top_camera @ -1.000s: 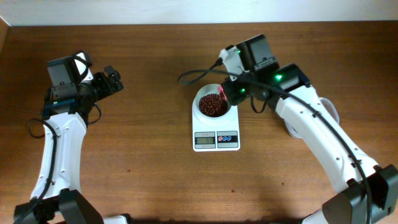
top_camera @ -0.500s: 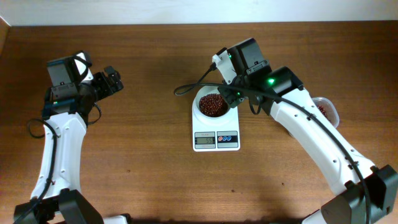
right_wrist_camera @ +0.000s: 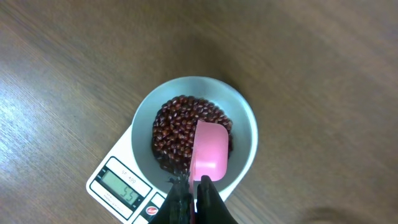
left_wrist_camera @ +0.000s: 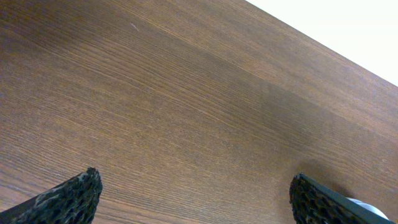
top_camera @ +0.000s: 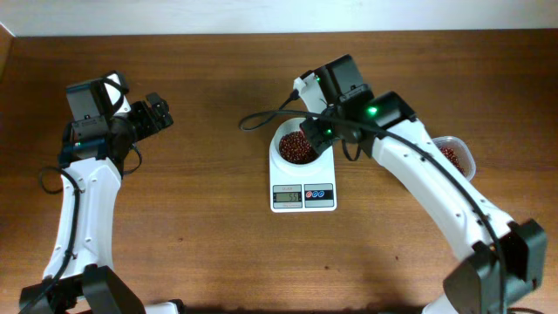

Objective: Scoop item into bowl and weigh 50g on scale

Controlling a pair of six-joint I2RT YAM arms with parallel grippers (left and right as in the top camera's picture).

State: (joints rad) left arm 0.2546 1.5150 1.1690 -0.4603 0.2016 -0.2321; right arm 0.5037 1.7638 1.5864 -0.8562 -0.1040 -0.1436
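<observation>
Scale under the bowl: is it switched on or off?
On. The display of the scale shows dark digits, with the bowl of beans resting on it.

A brown wood-grain table (top_camera: 192,227) fills the overhead view, with a pale strip of wall (top_camera: 261,16) along its 12 o'clock edge. Toward 3 o'clock a clear plastic tub (top_camera: 467,150) rests on the table, only partly in view, with dark red-brown beans (top_camera: 450,155) inside. In the right wrist view a pink scoop (right_wrist_camera: 210,152) sits just below centre, its broad rounded end toward 12 o'clock and its narrow end toward 6 o'clock. The left wrist view shows bare table grain, with white wall at 1 o'clock.
</observation>
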